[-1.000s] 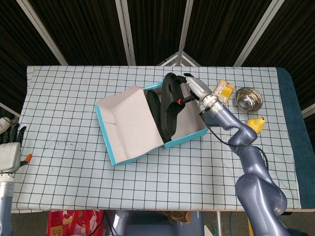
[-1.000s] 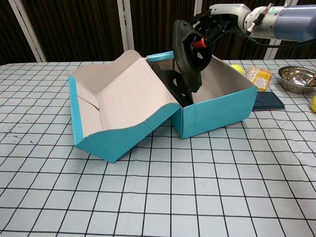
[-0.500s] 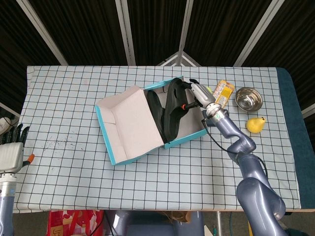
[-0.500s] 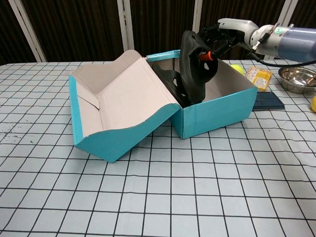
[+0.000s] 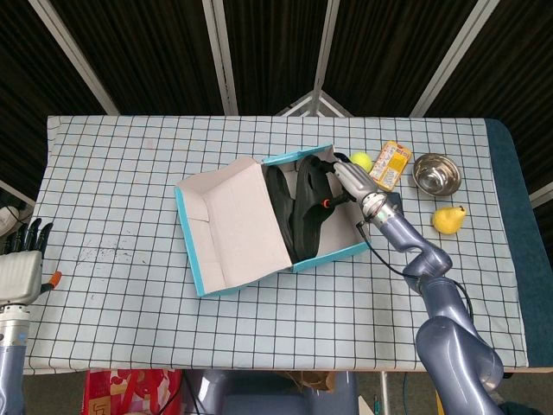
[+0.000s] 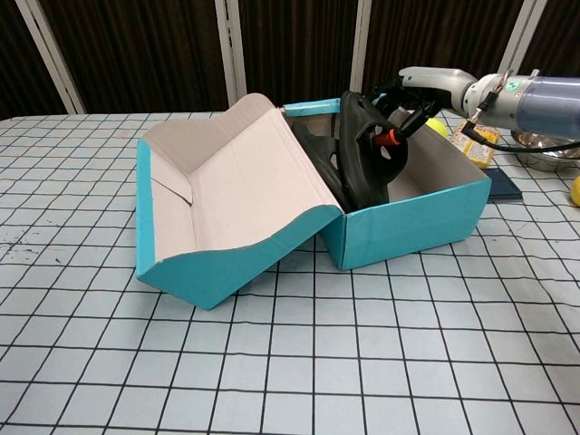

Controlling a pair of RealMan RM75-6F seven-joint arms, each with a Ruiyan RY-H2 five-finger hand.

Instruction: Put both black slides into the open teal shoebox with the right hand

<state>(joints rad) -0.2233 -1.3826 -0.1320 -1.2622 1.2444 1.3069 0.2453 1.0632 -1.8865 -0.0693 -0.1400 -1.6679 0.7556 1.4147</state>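
Lowered second slide (image 6: 362, 154) into teal shoebox (image 6: 408, 222), right hand (image 6: 412, 95) gripping it; likely next: release, withdraw upward

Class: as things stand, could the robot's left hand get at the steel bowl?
Probably not: the left hand sits off the table's far-left edge, while the steel bowl lies far right, beyond the teal shoebox.

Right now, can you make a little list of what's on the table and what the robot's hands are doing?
shoebox: teal shoebox, lid open to the left
slides: two black slides standing on edge inside the box
right hand: right hand holds the nearer slide
left hand: left hand off the table's left edge, holding nothing
other things: yellow ball, snack packet, metal bowl, pear
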